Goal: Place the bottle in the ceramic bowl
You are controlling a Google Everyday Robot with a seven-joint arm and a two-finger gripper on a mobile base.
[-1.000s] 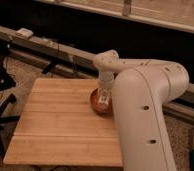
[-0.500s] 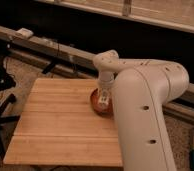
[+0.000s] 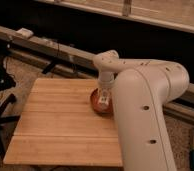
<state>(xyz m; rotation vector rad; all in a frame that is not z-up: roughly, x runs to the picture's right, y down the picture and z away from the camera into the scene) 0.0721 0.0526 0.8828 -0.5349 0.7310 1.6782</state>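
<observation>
No text, brand, number or sign can be read anywhere. The bottle (image 3: 104, 96) carries a white label with dark marks, perhaps print, but none of it is legible. It stands over the ceramic bowl (image 3: 96, 103) at the far right edge of the bench (image 3: 55, 125), with the pincer (image 3: 105, 90) directly above the bowl at the bottle.

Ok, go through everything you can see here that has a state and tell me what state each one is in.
Bottle: upright or nearly so, over the bowl at the gripper's tip.
Ceramic bowl: right way up on the wooden table, partly hidden by the arm.
Gripper: reaching down over the bowl.
Wooden table: level, carrying the bowl near its right edge.
</observation>
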